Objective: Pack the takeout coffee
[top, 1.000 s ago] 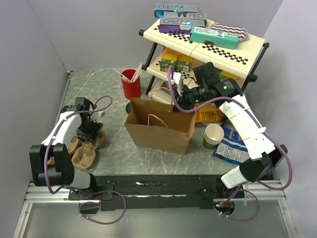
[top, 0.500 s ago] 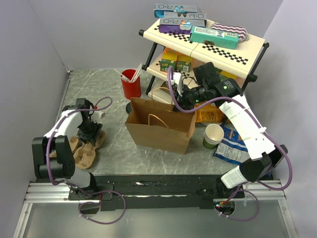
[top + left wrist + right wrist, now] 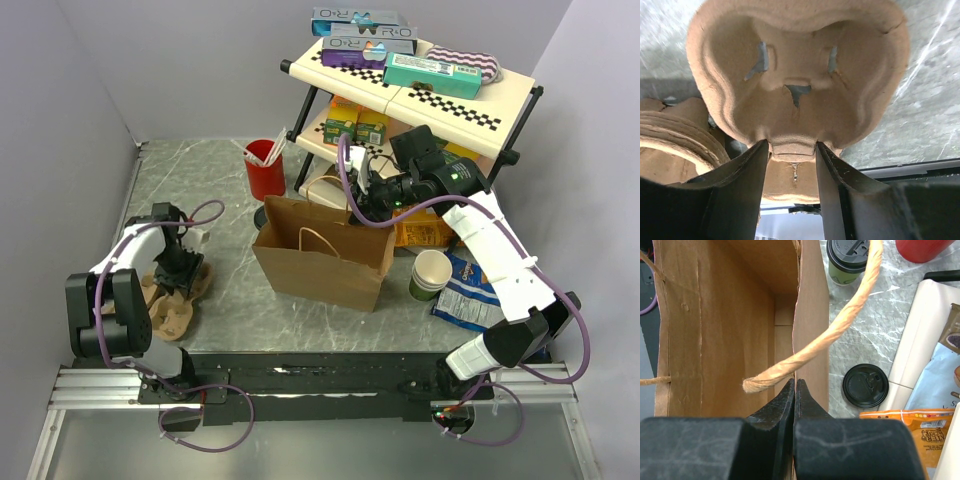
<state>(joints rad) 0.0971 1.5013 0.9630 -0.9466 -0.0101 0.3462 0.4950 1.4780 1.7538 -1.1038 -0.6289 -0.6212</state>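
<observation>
The takeout coffee [image 3: 847,260], a green cup with a black lid, stands on the table behind the brown paper bag [image 3: 320,260]; in the top view only its dark lid [image 3: 262,214] peeks past the bag's left corner. My right gripper [image 3: 796,382] is shut on the bag's back rim [image 3: 796,330], holding the bag open, with a rope handle [image 3: 840,325] arching over it. At the left, my left gripper [image 3: 792,145] has both fingers pressed against the centre ridge of a pulp cup carrier [image 3: 795,75], which lies on the table.
A red cup with sticks [image 3: 265,168] stands behind the bag. A loose black lid [image 3: 865,385] lies by the shelf rack [image 3: 500,110]. A stack of green cups [image 3: 430,272], a snack bag [image 3: 465,292] and more carriers [image 3: 168,312] lie nearby.
My left gripper has shifted slightly toward the near edge over the carriers and narrowed its jaws onto the carrier's ridge. The right arm and the bag have not moved.
</observation>
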